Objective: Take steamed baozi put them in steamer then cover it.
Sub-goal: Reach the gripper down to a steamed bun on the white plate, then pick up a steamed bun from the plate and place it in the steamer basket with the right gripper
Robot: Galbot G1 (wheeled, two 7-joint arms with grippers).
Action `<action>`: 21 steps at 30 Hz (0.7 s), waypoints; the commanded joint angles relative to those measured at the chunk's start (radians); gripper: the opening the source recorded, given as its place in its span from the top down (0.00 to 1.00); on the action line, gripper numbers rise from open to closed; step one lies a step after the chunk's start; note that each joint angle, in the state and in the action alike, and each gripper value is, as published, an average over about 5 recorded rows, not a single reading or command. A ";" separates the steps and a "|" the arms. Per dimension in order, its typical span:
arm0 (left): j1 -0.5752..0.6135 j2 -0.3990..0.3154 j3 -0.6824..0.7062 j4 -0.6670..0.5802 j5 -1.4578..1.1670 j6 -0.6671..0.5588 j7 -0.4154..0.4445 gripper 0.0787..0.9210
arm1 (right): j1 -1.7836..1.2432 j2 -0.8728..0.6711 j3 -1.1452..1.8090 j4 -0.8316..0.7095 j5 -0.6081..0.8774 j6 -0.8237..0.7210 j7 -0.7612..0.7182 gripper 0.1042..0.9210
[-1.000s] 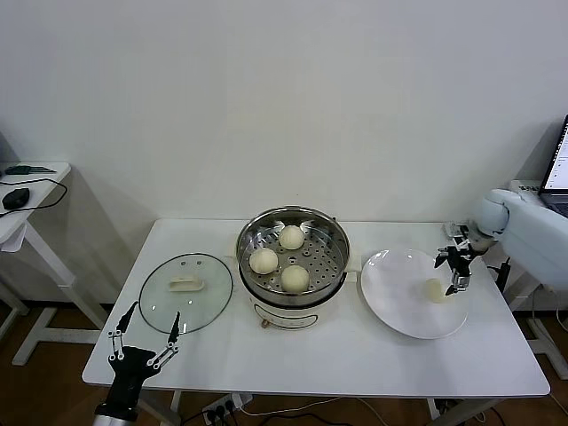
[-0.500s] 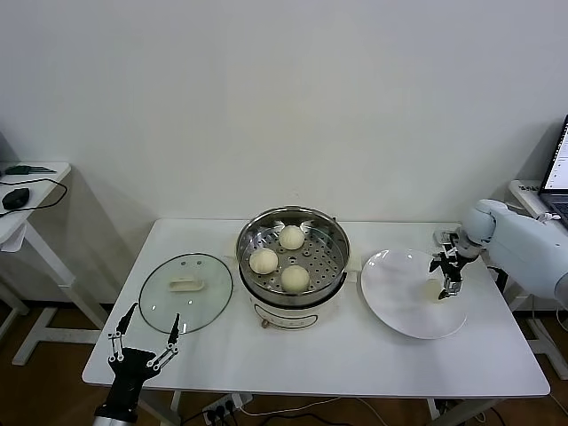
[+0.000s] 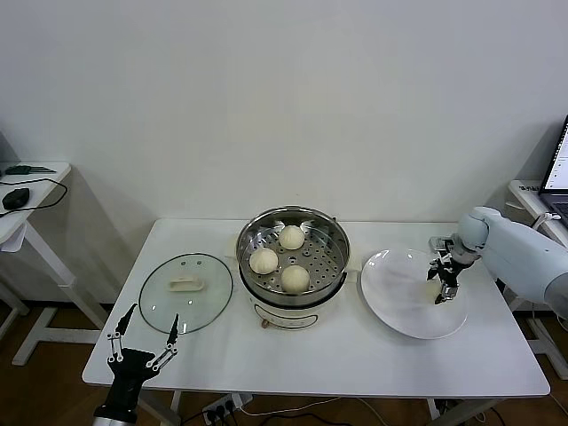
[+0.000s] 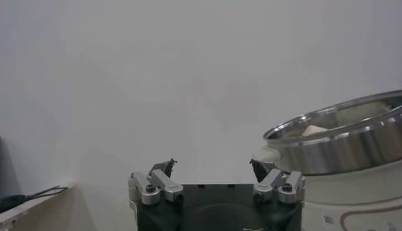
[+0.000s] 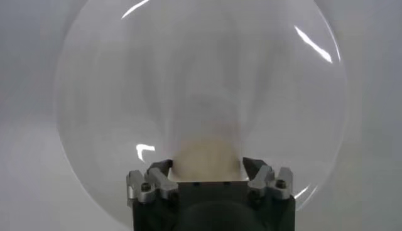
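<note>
The steamer stands mid-table with three steamed baozi on its perforated tray. The fourth baozi lies on the white plate. My right gripper is low over the plate's right half, also seen in the right wrist view. It is open, with the baozi between its fingers and a small gap on each side. The glass cover lies flat to the left of the steamer. My left gripper is open and empty at the table's front left corner.
The left wrist view shows the left gripper and the steamer's steel rim off to one side. A side table with cables stands far left. A laptop is at the far right edge.
My right gripper has moved left and down over the plate, so the baozi now sits between its open fingers. The left arm has not moved.
</note>
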 commanded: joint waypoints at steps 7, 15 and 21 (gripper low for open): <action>-0.005 0.003 -0.005 -0.004 -0.002 0.003 -0.002 0.12 | 0.097 -0.004 -0.008 0.030 0.040 0.007 -0.065 0.38; -0.014 0.009 -0.004 -0.016 -0.010 0.009 -0.003 0.12 | 0.408 0.029 -0.191 0.221 0.177 -0.020 -0.230 0.39; -0.017 0.011 0.004 -0.015 -0.009 0.010 -0.004 0.12 | 0.613 0.121 -0.305 0.384 0.315 -0.092 -0.286 0.38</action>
